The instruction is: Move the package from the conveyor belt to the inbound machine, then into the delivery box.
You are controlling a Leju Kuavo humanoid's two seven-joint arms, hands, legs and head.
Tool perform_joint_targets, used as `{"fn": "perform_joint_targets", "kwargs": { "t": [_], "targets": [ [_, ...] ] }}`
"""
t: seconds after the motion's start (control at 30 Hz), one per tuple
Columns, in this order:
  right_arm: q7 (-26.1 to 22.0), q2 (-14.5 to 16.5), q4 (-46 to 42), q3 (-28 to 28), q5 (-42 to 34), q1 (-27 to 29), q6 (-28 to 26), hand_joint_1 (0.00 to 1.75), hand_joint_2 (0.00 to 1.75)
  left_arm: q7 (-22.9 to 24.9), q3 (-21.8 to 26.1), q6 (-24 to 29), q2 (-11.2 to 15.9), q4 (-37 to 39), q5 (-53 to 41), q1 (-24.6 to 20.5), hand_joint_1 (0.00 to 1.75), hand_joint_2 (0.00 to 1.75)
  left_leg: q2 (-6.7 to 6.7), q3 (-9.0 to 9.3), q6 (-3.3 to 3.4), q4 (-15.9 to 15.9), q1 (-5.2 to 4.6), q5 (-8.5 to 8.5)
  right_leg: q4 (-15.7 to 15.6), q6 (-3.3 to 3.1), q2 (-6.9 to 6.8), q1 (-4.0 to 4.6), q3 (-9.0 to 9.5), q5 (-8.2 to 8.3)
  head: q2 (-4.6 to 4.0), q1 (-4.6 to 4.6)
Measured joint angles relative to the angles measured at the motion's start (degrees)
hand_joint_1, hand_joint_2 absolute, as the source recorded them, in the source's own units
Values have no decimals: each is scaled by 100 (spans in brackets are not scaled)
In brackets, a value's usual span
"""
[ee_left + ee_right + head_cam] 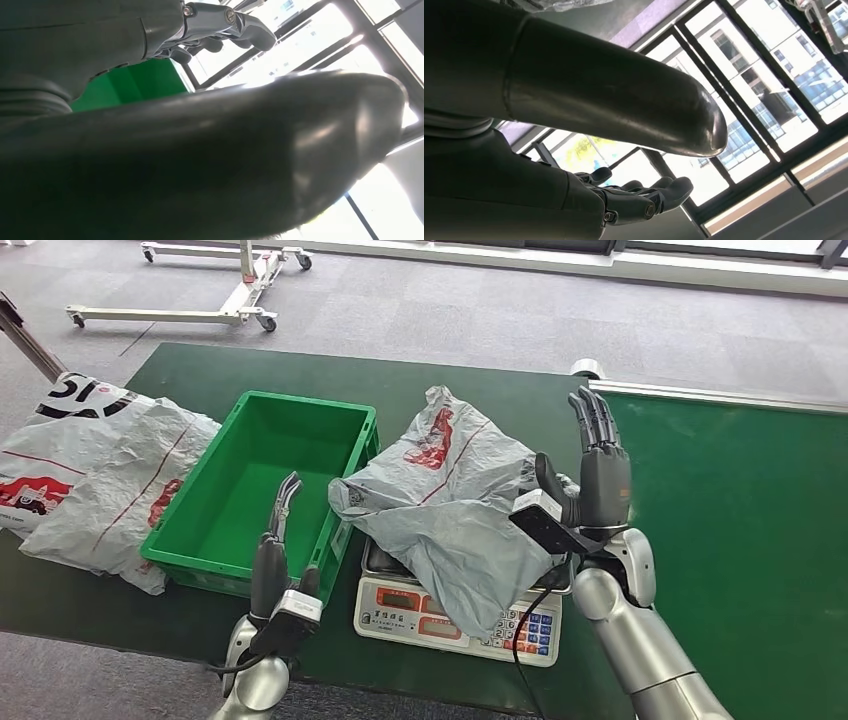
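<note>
A grey plastic package with red print lies slumped across the weighing scale at the near edge of the dark green worktop, covering most of the scale's platform and part of its keypad; the red display and a strip of blue and white keys stay visible. The package's left edge overhangs the scale and touches the right wall of the green crate, which stands just beside it with nothing inside. A second, larger grey bag with red and black print lies on the worktop to the left of the crate, its lettering cut off by the picture's edge and too creased to read.

The right robot hand stands upright at the package's right side, fingers straight and close together, holding nothing; whether its thumb touches the plastic cannot be told. The left robot hand hangs over the crate's near wall, fingers extended and slightly bent, also holding nothing. In the left wrist view the left robot hand's thumb covers most of the frame, with a patch of green crate behind. To the right runs the green conveyor belt. A wheeled white frame stands on the carpeted floor beyond, partly cut off.
</note>
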Motion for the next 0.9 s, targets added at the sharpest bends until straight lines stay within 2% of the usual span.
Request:
{"fn": "perform_joint_targets", "kwargs": {
  "t": [0.27,0.9],
  "targets": [
    [-3,-28,-320,-316,-53,177,-147,0,0,-29,0,79,24,136,77,-141,0,0,0,-1,1,0,-1,-1,0,1,0,-2,1,0,0,1],
    [-4,-44,-476,-423,-54,238,-147,0,0,-37,0,82,27,203,82,-167,0,0,0,-1,1,0,-1,-1,0,0,0,-1,0,0,0,0]
  ]
}}
